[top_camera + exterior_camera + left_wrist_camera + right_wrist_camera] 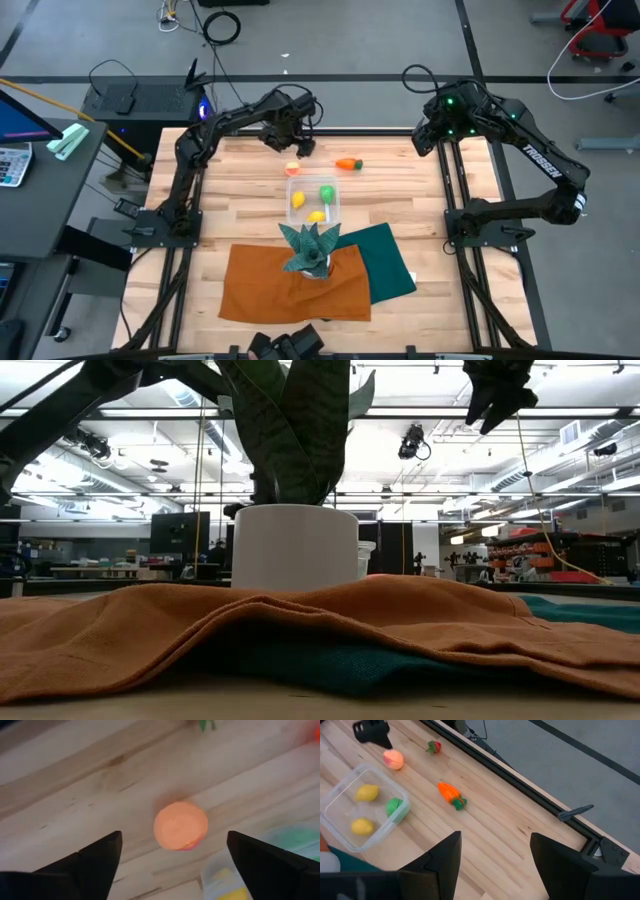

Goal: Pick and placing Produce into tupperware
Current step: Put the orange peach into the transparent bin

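A round peach-coloured toy fruit (180, 825) lies on the wooden table just beyond the far end of the clear container (313, 203). My left gripper (172, 865) hovers open above it, one finger on either side, touching nothing. Inside the container (365, 810) lie two yellow pieces (366, 793) and a green one (394, 806). An orange carrot with a green top (451, 795) rests on the table to the container's far right. A small red piece with a green top (434, 746) sits near the far edge. My right gripper (492, 855) waits open, high over the far right corner.
A potted teal spiky plant (310, 245) in a white pot (295, 545) stands on an orange cloth (295, 285) just near of the container. A dark green cloth (385, 260) lies to its right. Bare wood lies left and right of the container.
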`<state>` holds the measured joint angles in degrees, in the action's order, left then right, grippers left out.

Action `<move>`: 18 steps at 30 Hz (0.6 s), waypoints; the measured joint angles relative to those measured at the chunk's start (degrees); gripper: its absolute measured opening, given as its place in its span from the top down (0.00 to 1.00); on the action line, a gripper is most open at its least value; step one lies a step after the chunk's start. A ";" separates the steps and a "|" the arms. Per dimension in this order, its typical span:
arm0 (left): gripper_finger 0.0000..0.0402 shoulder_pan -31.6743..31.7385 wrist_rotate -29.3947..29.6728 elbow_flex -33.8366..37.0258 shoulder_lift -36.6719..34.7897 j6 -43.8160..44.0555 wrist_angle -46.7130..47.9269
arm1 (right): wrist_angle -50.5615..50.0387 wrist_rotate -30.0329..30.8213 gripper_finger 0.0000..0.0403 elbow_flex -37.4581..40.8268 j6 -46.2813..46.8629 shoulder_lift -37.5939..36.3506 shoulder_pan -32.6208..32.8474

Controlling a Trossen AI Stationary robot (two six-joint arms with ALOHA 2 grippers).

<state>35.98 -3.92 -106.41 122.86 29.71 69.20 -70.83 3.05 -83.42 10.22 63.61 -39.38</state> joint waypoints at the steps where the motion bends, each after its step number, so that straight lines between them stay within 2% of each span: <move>1: 0.06 -0.28 0.19 0.00 0.19 -0.16 -0.08 | 0.00 -0.11 0.49 0.00 0.04 0.00 0.17; 5: 0.01 -1.21 1.35 -0.04 1.56 -0.02 -0.29 | 0.11 -0.23 0.49 0.00 0.12 0.00 1.09; 18: 0.01 -2.60 1.50 -0.03 4.82 -0.09 -0.07 | 0.18 -0.20 0.49 0.00 0.42 0.00 2.19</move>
<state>33.38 -2.43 -106.44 127.68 29.62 69.13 -70.65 2.85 -83.42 10.64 63.61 -37.19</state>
